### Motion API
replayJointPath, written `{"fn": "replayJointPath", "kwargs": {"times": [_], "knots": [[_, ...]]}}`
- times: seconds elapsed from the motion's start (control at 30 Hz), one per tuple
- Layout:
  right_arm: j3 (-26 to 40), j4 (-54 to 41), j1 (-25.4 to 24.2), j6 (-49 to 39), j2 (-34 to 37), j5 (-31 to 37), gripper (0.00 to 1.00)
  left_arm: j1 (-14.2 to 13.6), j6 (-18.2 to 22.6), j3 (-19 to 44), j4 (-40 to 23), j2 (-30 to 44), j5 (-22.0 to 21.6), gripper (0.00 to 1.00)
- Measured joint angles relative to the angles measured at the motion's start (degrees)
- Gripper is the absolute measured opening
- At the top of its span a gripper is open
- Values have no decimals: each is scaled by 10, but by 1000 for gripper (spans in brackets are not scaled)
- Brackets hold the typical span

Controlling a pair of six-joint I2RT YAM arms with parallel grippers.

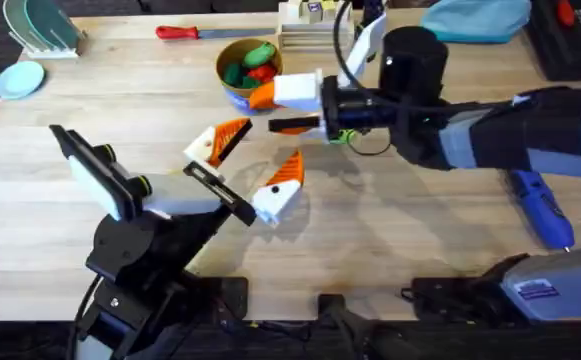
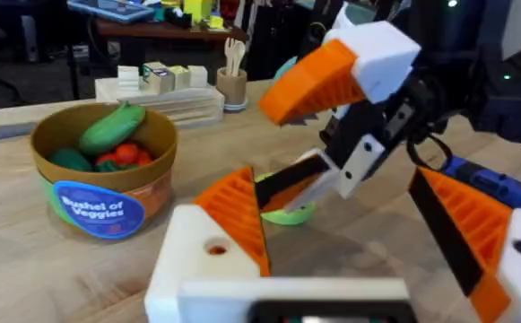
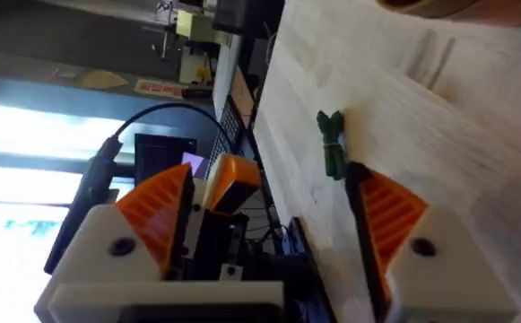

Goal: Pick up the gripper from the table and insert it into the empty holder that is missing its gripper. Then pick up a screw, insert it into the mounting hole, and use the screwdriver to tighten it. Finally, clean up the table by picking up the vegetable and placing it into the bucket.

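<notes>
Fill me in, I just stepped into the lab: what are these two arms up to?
The right claw is open and reaching across the middle of the table. The small dark green vegetable lies on the wood just ahead of its fingers, not yet grasped. The left claw is open too and holds nothing. The bucket stands nearby with toy vegetables inside, and the blue screwdriver lies at the table's right.
</notes>
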Motion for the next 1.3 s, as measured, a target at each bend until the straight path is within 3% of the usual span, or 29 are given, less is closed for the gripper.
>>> {"fn": "replayJointPath", "kwargs": {"times": [0.27,0.53,0.8,0.97,1.07,1.1,1.17,1.27,1.3], "knots": [[0,-51,-56,-61,0,-82,913,0,-2,0,0,0,87,993],[0,-54,-58,-100,0,-164,915,0,-2,0,0,0,170,993],[0,-62,-58,-111,0,-255,916,0,-1,0,-7,0,220,993],[0,-89,-52,-113,0,-276,911,0,25,0,-7,0,255,993],[0,-97,-43,-114,0,-283,794,0,37,0,-7,0,264,993],[0,-98,-37,-115,0,-283,583,0,43,0,-7,0,268,993],[0,-99,-37,-115,0,-283,399,0,48,0,-7,0,273,993],[0,-99,-37,-115,0,-283,372,0,50,0,-7,0,275,993],[0,-99,-37,-115,0,-283,285,0,50,0,-7,0,276,992]]}}
